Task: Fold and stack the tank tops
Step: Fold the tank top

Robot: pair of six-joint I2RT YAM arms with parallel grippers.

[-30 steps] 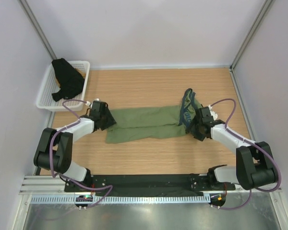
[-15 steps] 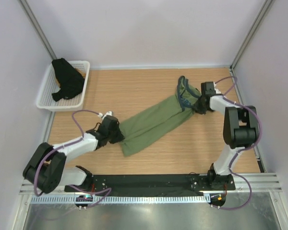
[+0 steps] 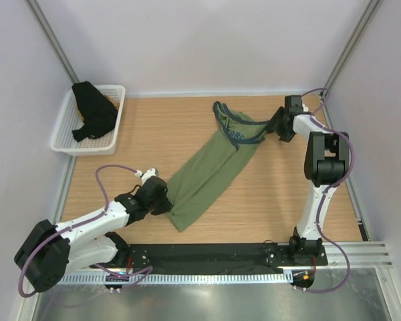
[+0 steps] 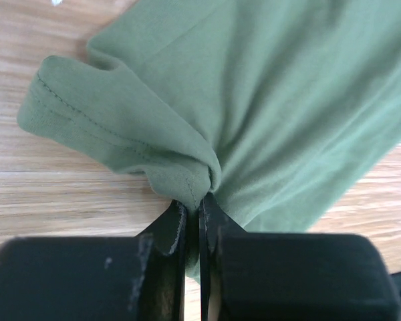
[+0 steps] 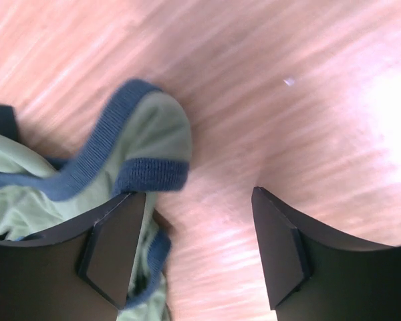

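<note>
The olive green tank top (image 3: 214,167) with navy trim lies folded lengthwise, stretched diagonally across the table. My left gripper (image 3: 166,200) is shut on its hem corner (image 4: 187,177) at the near left end. My right gripper (image 3: 279,127) is open at the far right, beside the strap end; the navy-trimmed strap (image 5: 150,144) lies free just past the left finger (image 5: 113,244), with bare wood between the jaws. The black tank top (image 3: 93,114) sits crumpled in the basket.
A white mesh basket (image 3: 113,93) stands at the far left corner by the left wall. White walls and metal posts enclose the table on three sides. The arm bases sit on a black rail at the near edge.
The left gripper closed on the hem and moved nearer and slightly rightward. The right gripper moved to the far right and let go of the strap end; the top's neck end now lies spread open.
</note>
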